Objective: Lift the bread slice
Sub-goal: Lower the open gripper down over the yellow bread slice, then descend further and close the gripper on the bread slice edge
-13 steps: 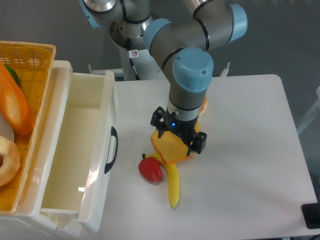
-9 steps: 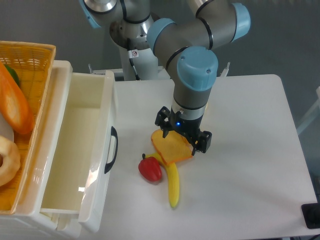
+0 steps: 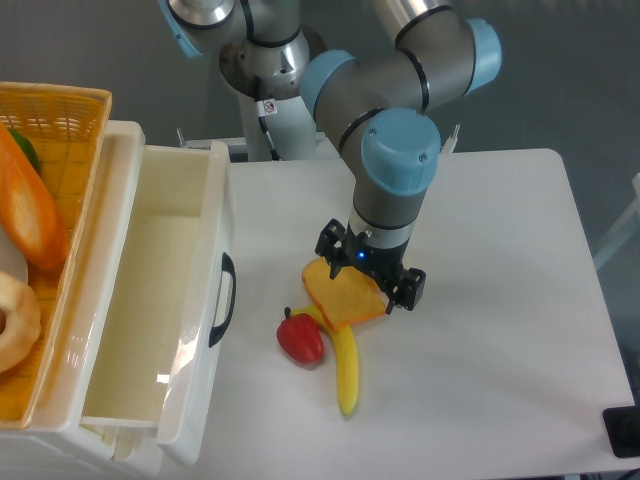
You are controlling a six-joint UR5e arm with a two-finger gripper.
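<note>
Bread slice (image 3: 343, 298) under claw (image 3: 368, 276)

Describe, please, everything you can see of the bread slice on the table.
The bread slice is a thin, flat toy toast with a yellow face and orange-brown crust rim, plastic by its look. It lies near the table's middle, overlapping the top end of the banana, just right of the red pepper. The gripper covers its upper right edge; contact cannot be confirmed.
</note>
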